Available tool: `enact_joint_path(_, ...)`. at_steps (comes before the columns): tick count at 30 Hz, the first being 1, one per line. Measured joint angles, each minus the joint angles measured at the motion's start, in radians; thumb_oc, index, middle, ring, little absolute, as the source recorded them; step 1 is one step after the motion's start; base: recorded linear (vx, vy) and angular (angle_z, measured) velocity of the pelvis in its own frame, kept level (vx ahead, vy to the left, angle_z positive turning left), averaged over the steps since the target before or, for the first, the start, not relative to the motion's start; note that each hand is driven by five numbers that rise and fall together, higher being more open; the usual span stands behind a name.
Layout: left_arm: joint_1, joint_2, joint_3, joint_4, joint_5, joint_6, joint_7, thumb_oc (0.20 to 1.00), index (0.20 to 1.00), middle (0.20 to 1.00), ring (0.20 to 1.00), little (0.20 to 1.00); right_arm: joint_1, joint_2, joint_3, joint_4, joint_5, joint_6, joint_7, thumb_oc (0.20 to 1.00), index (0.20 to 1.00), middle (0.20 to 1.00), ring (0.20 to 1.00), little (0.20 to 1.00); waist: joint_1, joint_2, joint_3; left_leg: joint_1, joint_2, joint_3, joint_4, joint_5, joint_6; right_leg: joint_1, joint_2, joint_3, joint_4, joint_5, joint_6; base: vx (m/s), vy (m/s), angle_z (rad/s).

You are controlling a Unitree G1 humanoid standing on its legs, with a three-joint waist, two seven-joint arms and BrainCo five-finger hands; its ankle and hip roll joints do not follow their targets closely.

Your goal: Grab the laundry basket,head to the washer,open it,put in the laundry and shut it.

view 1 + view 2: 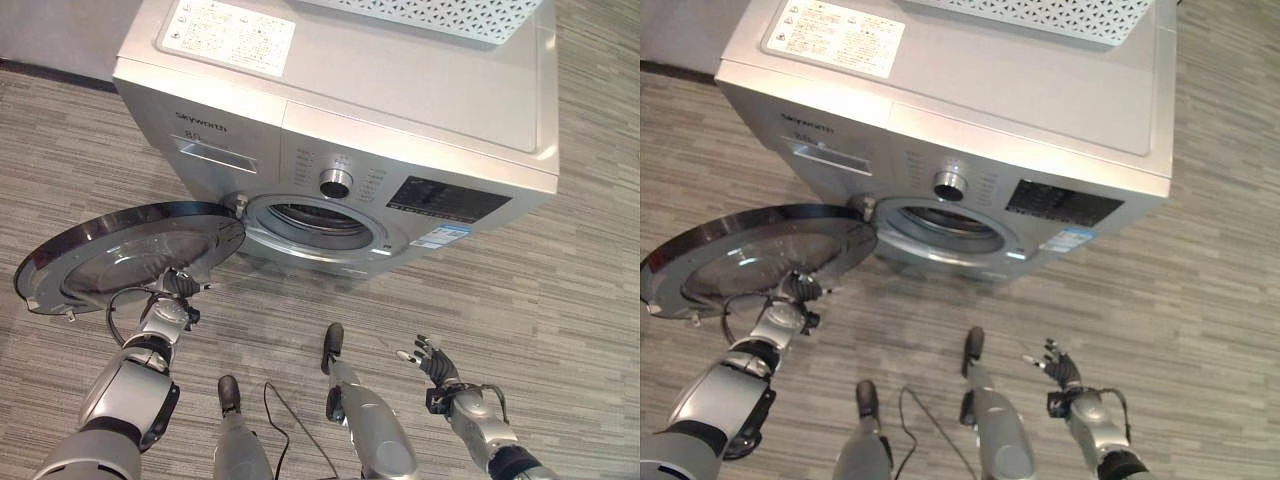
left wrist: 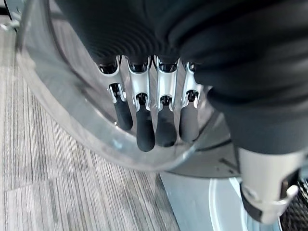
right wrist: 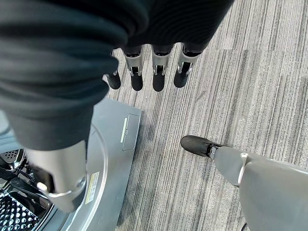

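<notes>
You had the washer (image 1: 400, 110) square ahead of you on the floor (image 1: 560, 300), its front facing you and its drum mouth (image 1: 318, 222) gaping. The white laundry basket (image 1: 440, 12) sat on top of the machine at the far edge, its long side running across the lid; what lay inside it could not be seen. The door (image 1: 125, 252) was swung fully out to your left on its hinge, hanging upright with its inner face in view, its width reaching away from the drum mouth.

Your left robot hand (image 1: 172, 290) was in front of the door's inner glass, fingers (image 2: 145, 130) straight and together, moving rather than resting on the rim. Your right robot hand (image 1: 430, 358) hung low over the floor, fingers loosely spread, holding nothing.

With the door already wide, the opening step looked finished. I would have moved the left hand clear gently so the door stayed put, then reached both hands up for the basket
</notes>
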Motion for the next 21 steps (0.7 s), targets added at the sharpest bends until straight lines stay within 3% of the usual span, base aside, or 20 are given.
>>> enact_joint_path(8,0.078,-0.133,-0.1,-0.082,-0.08,-0.006,-0.173,1.0,1.0,1.0,1.0,1.0,-0.013,-0.031,-0.023,0.09,-0.028,0.025,0.032,1.0,1.0,1.0,1.0,1.0,-0.002,0.039,-0.014,0.023,-0.013,0.006,0.0,-0.011,0.017,0.017,-0.011,0.009,0.0,-0.003,0.001,0.02,0.02,-0.01)
enact_joint_path(12,0.08,-0.129,-0.195,-0.185,-0.08,-0.007,-0.247,1.0,1.0,1.0,1.0,1.0,-0.003,-0.047,-0.023,0.109,-0.029,0.045,0.039,1.0,1.0,1.0,1.0,1.0,-0.006,0.056,-0.036,0.022,-0.013,0.007,-0.001,-0.012,0.018,0.016,-0.01,0.011,0.0,-0.003,0.0,0.0,0.0,0.0)
enact_joint_path(17,0.088,-0.126,-0.3,-0.311,-0.069,-0.013,-0.288,1.0,1.0,1.0,1.0,1.0,0.016,-0.05,-0.021,0.13,-0.029,0.045,0.06,1.0,1.0,1.0,1.0,1.0,-0.004,0.066,-0.112,0.023,-0.015,0.02,-0.001,-0.017,0.022,0.014,-0.01,0.021,0.0,-0.004,0.001,0.02,0.003,-0.03)
enact_joint_path(21,0.097,-0.125,-0.308,-0.328,-0.068,-0.014,-0.299,1.0,1.0,1.0,1.0,1.0,0.027,-0.049,-0.021,0.138,-0.029,0.046,0.065,1.0,1.0,1.0,1.0,1.0,-0.005,0.061,-0.131,0.024,-0.016,0.022,-0.001,-0.017,0.022,0.014,-0.011,0.024,0.0,-0.004,0.002,0.02,0.007,-0.01)
